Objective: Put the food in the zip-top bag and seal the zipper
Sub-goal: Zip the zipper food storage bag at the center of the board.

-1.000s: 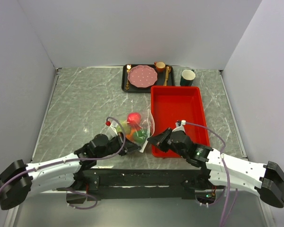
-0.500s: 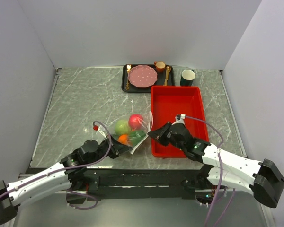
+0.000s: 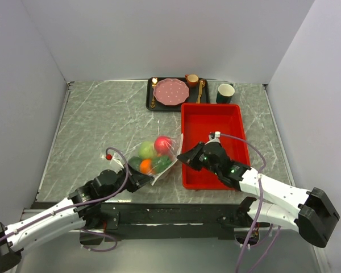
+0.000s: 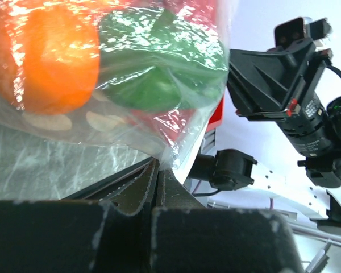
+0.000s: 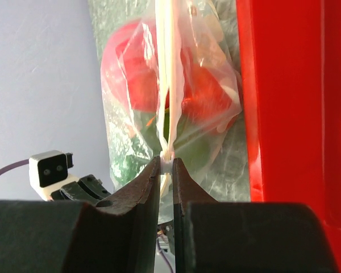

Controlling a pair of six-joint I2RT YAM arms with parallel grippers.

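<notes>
The clear zip-top bag (image 3: 157,157) lies on the marble table left of the red tray, with the food inside: a pale green piece (image 3: 146,149), a red apple (image 3: 163,144), an orange (image 3: 146,166) and a dark green piece (image 3: 162,163). My left gripper (image 3: 150,180) is shut on the bag's near corner (image 4: 171,154); the orange (image 4: 51,62) and a green piece (image 4: 159,74) press against the film just above it. My right gripper (image 3: 182,157) is shut on the white zipper (image 5: 166,85), pinching it at the fingertips (image 5: 166,165).
The red tray (image 3: 213,116) sits right beside the bag, under my right arm. At the back, a dark tray (image 3: 149,98) holds a pink plate (image 3: 171,91), gold cutlery and a small cup. A dark cup (image 3: 225,92) stands next to it.
My left arm has moved to the left, pulling the bag's corner with it. My right gripper has shifted a little farther from me, still on the zipper. The food is still in the bag.
</notes>
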